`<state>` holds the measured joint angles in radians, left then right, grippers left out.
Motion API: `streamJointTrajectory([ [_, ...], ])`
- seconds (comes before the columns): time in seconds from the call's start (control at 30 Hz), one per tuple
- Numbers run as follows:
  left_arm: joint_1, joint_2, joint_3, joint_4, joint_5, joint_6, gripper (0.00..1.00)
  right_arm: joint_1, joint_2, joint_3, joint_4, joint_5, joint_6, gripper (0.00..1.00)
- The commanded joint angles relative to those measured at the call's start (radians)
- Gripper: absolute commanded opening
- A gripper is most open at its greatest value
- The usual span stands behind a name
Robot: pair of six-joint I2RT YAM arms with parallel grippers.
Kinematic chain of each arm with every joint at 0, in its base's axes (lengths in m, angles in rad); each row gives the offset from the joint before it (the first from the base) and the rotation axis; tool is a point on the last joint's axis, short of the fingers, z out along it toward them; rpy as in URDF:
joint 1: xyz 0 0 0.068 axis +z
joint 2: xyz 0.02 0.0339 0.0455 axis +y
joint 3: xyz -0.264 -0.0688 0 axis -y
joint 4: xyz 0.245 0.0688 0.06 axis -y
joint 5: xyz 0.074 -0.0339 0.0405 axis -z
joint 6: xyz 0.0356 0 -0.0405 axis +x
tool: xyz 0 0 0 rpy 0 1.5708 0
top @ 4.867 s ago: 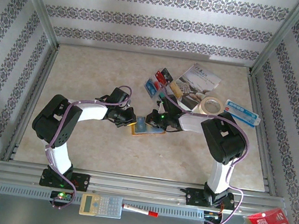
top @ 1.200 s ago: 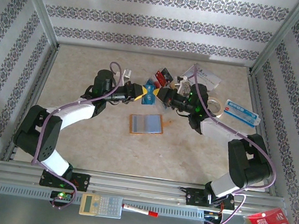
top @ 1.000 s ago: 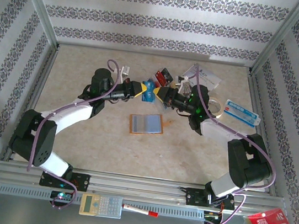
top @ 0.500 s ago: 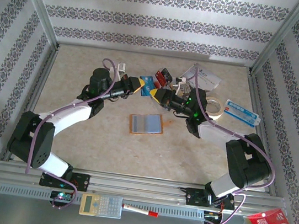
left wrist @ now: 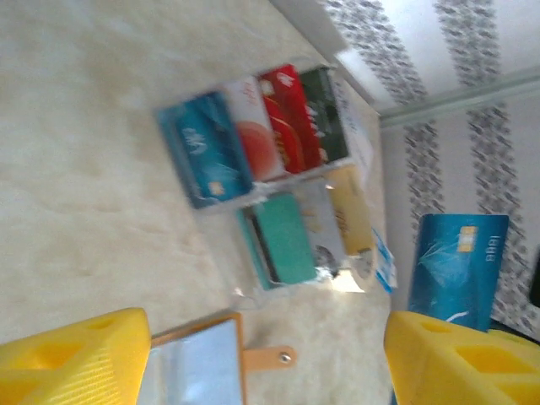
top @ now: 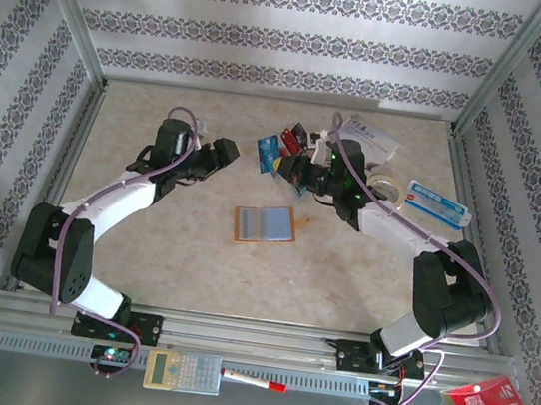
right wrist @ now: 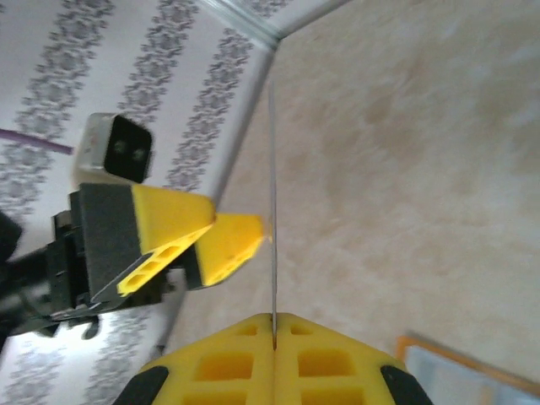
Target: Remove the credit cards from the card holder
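Overhead view, 2 close wrist views

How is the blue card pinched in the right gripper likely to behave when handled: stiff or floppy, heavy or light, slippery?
Probably stiff: the blue card stands as a straight edge-on line above the right gripper, with no droop. Likely light, being so thin. Its smooth printed face could slip from a loose pinch.

The right jaws pinch a blue card (top: 268,148) — the orange card holder (top: 265,226) lies open on the table (top: 191,264), apart.
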<state>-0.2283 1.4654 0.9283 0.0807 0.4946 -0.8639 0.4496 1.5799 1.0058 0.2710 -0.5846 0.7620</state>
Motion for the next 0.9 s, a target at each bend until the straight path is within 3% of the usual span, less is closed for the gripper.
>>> streamJointTrajectory([
  [0.0, 0.036, -0.038, 0.03, -0.124, -0.051, 0.161, 0.82, 0.004, 0.037, 0.117, -0.305, 0.153, -0.258, 0.0],
  [0.3, 0.078, -0.065, 0.039, -0.224, -0.151, 0.298, 1.0, 0.027, 0.211, 0.419, -0.663, 0.382, -0.578, 0.0],
  [0.53, 0.106, -0.06, 0.064, -0.25, -0.151, 0.316, 1.0, 0.062, 0.371, 0.613, -0.767, 0.483, -0.713, 0.0],
  [0.87, 0.122, -0.038, 0.153, -0.334, -0.141, 0.376, 1.0, 0.086, 0.539, 0.773, -0.805, 0.57, -0.784, 0.0],
])
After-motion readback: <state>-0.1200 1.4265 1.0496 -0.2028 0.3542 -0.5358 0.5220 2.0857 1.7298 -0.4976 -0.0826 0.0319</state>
